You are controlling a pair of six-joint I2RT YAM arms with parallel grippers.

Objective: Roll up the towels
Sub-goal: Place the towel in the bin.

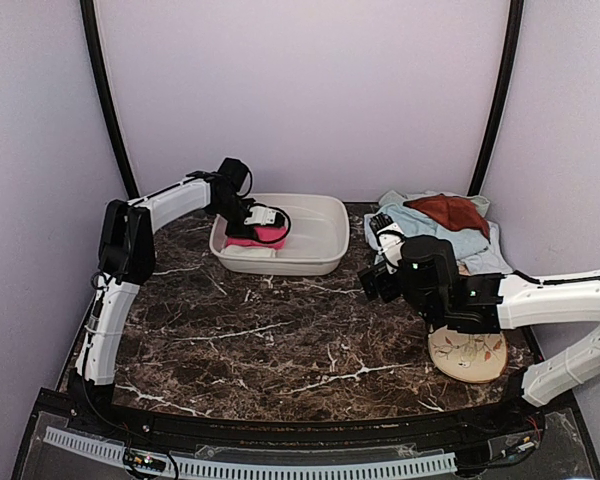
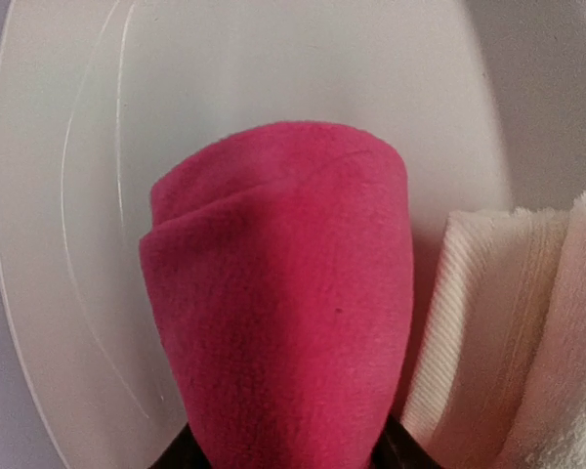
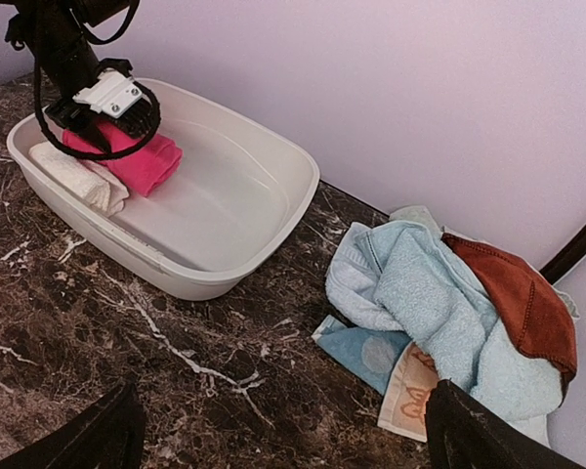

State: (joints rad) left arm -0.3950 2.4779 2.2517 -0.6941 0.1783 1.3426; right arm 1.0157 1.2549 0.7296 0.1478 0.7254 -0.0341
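My left gripper (image 1: 263,225) reaches down into the white basin (image 1: 320,250). Its jaws close round a rolled bright pink towel (image 2: 283,293), which tapers in between the dark fingertips (image 2: 402,451). A rolled cream-white towel (image 2: 508,332) lies right beside the pink one, against the basin's front wall. The pile at the back right holds a light blue towel (image 3: 420,293), a rust-brown towel (image 3: 518,293) on top and a patterned beige towel (image 3: 415,386) underneath. My right gripper (image 3: 293,445) hangs open over the marble, short of that pile, holding nothing.
A round beige disc with a leaf pattern (image 1: 468,355) lies under my right arm near the front right. The dark marble table (image 1: 280,350) ends at purple walls at the back and sides. The basin's right half (image 3: 225,195) holds nothing.
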